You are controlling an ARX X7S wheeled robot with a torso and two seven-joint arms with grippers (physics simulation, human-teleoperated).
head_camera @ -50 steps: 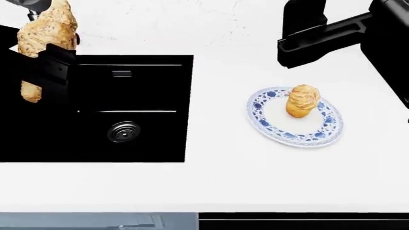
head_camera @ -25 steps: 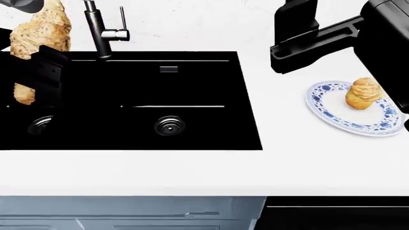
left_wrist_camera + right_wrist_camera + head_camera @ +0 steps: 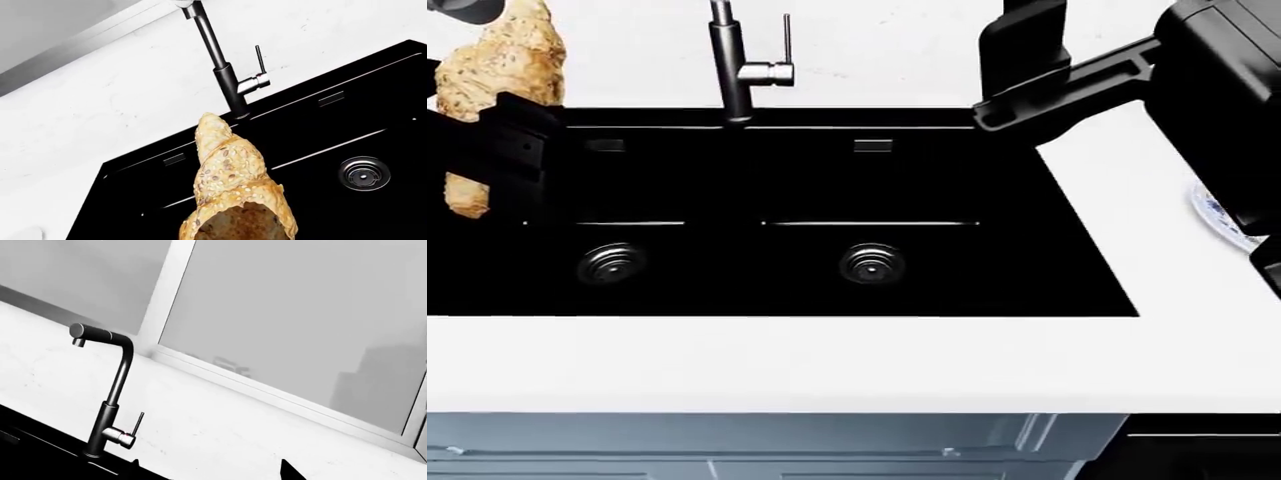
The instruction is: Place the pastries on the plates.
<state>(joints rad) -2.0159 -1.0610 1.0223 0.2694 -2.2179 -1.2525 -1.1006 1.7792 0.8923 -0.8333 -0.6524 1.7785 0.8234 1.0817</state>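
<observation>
Head view shows my left gripper (image 3: 494, 150) clamped on the long tan speckled croissant (image 3: 501, 70), held above the left end of the black double-bowl sink (image 3: 827, 290); its upper tip is cut off by the frame. My right gripper (image 3: 1028, 60) hangs over the white counter (image 3: 827, 360), and I cannot tell how its jaws stand. Only a sliver of the blue-rimmed white plate (image 3: 1217, 212) peeks past my right arm. The dark metal faucet (image 3: 731, 65) stands behind the sink

We count one croissant (image 3: 494, 70), one sliver of a blue-rimmed plate (image 3: 1217, 215) at three o'clock, one faucet (image 3: 737, 65), two sink drains (image 3: 611, 263), two robot arms (image 3: 1121, 70).
</observation>
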